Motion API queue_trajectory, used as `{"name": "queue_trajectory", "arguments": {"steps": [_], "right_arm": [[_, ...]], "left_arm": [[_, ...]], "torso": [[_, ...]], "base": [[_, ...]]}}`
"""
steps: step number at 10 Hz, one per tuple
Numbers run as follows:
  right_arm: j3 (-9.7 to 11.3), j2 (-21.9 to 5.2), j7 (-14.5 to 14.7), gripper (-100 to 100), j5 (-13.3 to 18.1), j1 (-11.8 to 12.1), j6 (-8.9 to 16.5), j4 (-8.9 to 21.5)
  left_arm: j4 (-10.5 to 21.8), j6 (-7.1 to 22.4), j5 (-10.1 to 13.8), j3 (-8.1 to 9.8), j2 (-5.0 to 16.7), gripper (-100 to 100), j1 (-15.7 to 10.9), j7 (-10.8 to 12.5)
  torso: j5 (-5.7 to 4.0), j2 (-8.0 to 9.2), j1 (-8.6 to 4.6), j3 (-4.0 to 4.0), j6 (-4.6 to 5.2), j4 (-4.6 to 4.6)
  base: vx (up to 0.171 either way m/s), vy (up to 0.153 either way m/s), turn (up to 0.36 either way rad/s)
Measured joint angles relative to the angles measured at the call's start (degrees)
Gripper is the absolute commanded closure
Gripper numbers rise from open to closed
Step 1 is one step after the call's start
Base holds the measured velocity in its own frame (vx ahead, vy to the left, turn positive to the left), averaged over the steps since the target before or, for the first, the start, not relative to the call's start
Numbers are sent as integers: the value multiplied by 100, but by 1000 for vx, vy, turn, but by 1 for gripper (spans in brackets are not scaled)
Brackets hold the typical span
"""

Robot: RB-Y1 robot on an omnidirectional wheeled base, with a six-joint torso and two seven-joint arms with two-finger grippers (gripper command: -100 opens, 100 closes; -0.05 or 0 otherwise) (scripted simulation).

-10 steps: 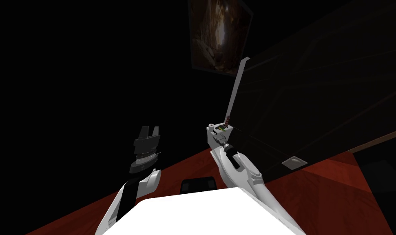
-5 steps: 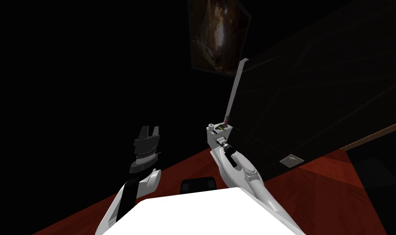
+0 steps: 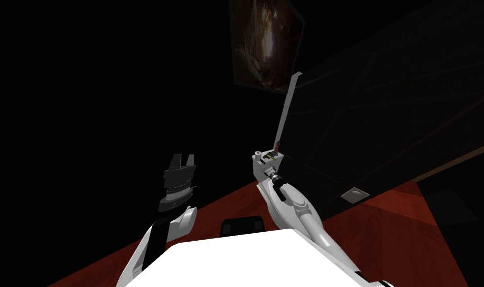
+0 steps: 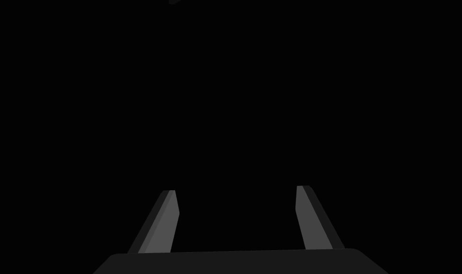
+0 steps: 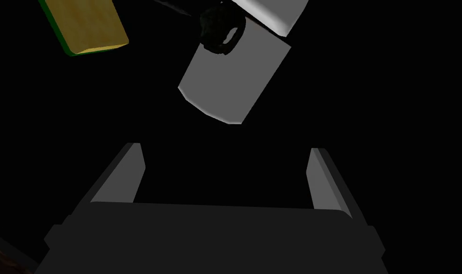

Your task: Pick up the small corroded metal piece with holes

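Grey blades of the right end effector (image 5: 226,148) stand well apart with nothing between them. Beyond their tips lies a flat grey plate with rounded corners (image 5: 230,83). At its far end, seemingly touching it, sits a small dark lumpy piece (image 5: 219,34) with a hole through it, which I judge to be the corroded target. A tan block with a green edge (image 5: 84,24) lies apart to one side, and a white rounded thing (image 5: 268,10) lies just past the piece.

Over the last second my own view has swung a little. The red-brown wooden floor (image 3: 410,234) and the small grey pad (image 3: 354,194) near the lower edge of the large dark bench (image 3: 385,99) have slid across the head view. My right forearm has changed its angle, yet the hand has stayed at the bench corner beside the light grey edge strip (image 3: 284,117). The left end effector (image 3: 182,159) has not moved; its blades are apart too and hold nothing.

So the body is settling rather than the hand closing in. The piece is ahead of the fingertips, not between them. The reach probably has to go on over the plate, so the blades straddle the piece without nudging the plate.
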Motion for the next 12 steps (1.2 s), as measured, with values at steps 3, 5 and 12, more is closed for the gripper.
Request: {"name": "queue_trajectory", "arguments": {"steps": [3,5,12], "right_arm": [[94,-5,176,-100,469,-180,236,328],[51,78,368,-100,791,-332,293,592],[153,119,638,-100,1123,-608,618,1043]], "left_arm": [[0,0,0,0,0,0,0,0],[0,0,0,0,0,0,0,0],[0,0,0,0,0,0,0,0]], "torso": [[1,0,0,0,0,0],[0,-1,-2,-1,0,0],[0,11,-5,6,1,2]], "base": [[25,14,-26],[27,11,-20],[13,5,-7]]}}
